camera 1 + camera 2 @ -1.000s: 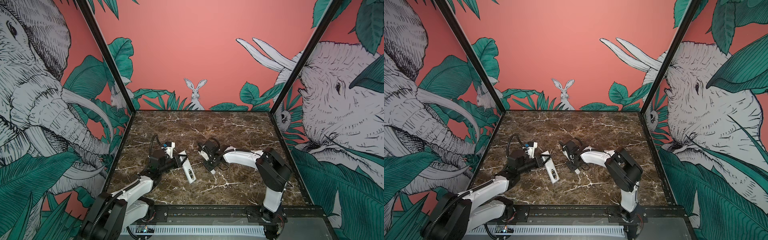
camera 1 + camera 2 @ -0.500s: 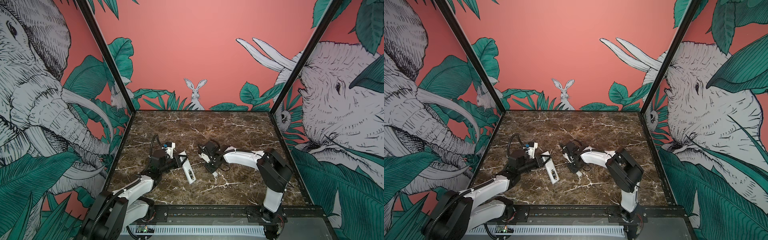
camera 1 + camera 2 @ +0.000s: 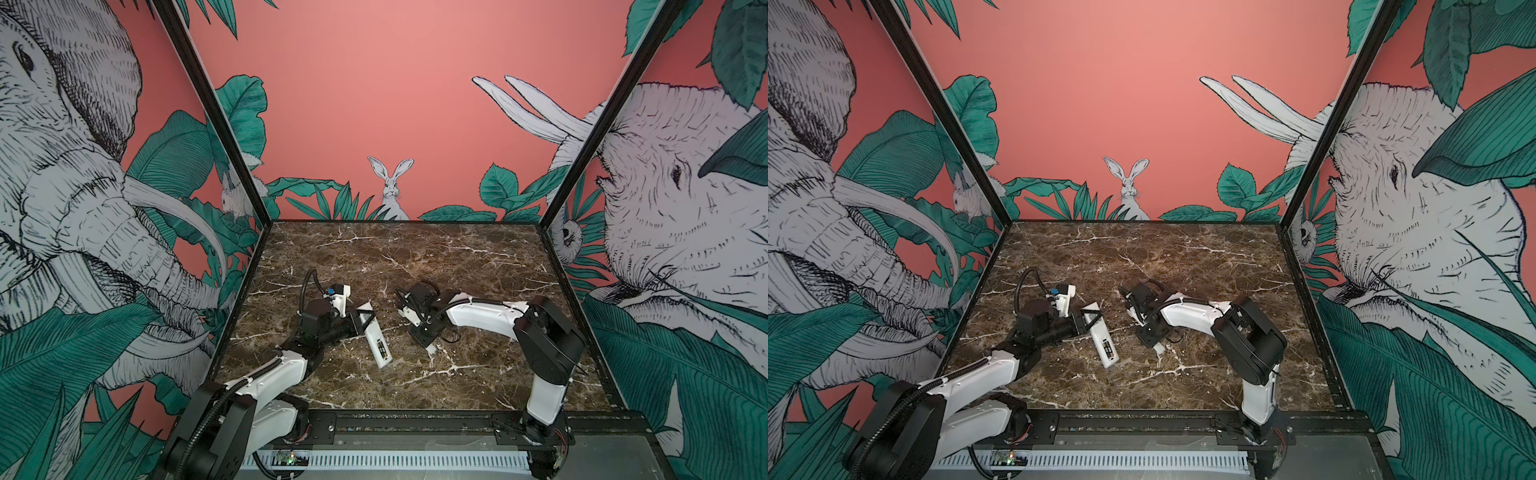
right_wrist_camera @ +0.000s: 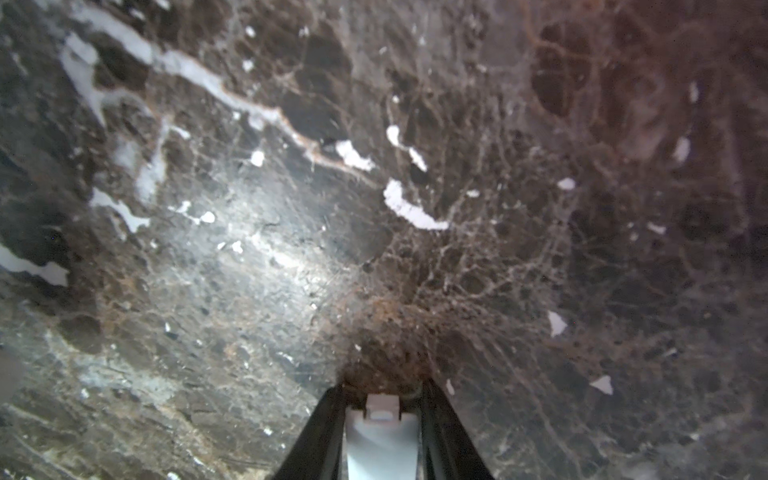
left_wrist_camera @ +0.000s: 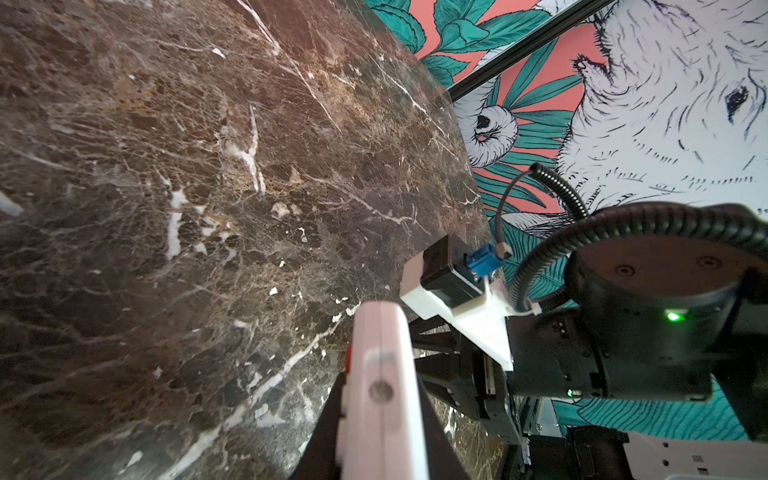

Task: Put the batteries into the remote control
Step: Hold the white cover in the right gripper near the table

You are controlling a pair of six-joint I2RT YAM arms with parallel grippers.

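Observation:
The white remote control (image 3: 377,341) (image 3: 1104,345) is held slanted above the marble, left of the middle, back up, with a dark slot in it. My left gripper (image 3: 364,320) (image 3: 1091,316) is shut on its far end. In the left wrist view the remote control (image 5: 384,399) stands edge-on between the black fingers (image 5: 326,428). The batteries do not show apart from that dark slot. My right gripper (image 3: 426,338) (image 4: 382,388) points down at the marble with a small white cover plate (image 4: 380,440) (image 3: 431,350) between its fingers. Only thin dark gaps show beside the plate.
Dark brown marble with white veins (image 3: 415,257) covers the floor. Black frame posts and printed walls close it in on three sides. A black rail (image 3: 415,419) runs along the front, where both arm bases stand.
The right gripper has shifted slightly toward the front, keeping the cover plate low over the marble. The left gripper and the remote control have stayed put.

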